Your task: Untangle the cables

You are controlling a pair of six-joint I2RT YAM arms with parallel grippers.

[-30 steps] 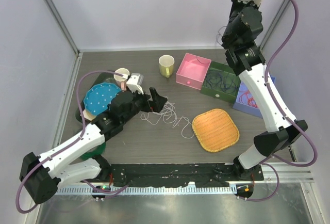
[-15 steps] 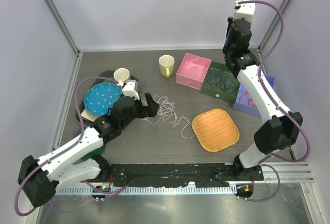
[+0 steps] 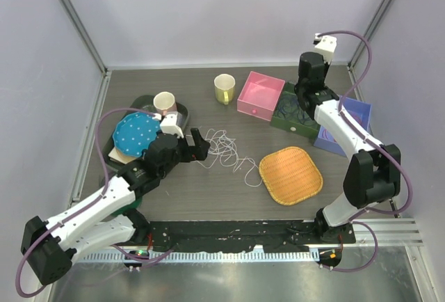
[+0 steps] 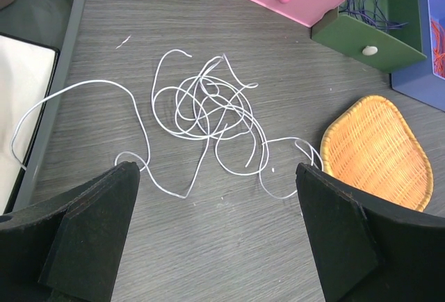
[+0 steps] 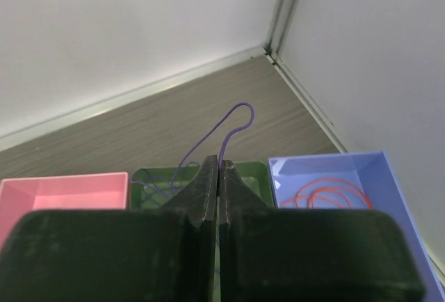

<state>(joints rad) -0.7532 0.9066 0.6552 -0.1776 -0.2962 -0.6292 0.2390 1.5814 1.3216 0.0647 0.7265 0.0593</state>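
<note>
A white cable [image 3: 226, 150] lies in a loose tangle on the table; it also shows in the left wrist view [image 4: 208, 107]. My left gripper [image 3: 199, 144] is open and empty just left of it, with the fingers wide apart [image 4: 215, 175]. My right gripper [image 3: 306, 88] is shut on a purple cable [image 5: 236, 117] above the green box [image 3: 286, 122]. A loop of that cable rises past the fingertips and its other end trails down into the green box [image 5: 252, 172]. An orange-red cable [image 5: 332, 194] lies coiled in the blue box [image 3: 361, 110].
A pink box [image 3: 259, 95] stands left of the green one. A wicker tray [image 3: 290, 175] lies right of the white cable. A yellow cup [image 3: 224, 88] is at the back. A white cup [image 3: 165, 101], a blue dotted plate [image 3: 135, 133] and a dark tray [image 3: 142, 101] are at the left.
My right arm has come down from high up towards the green box, still gripping the purple cable. My left gripper has shifted slightly to the left.
</note>
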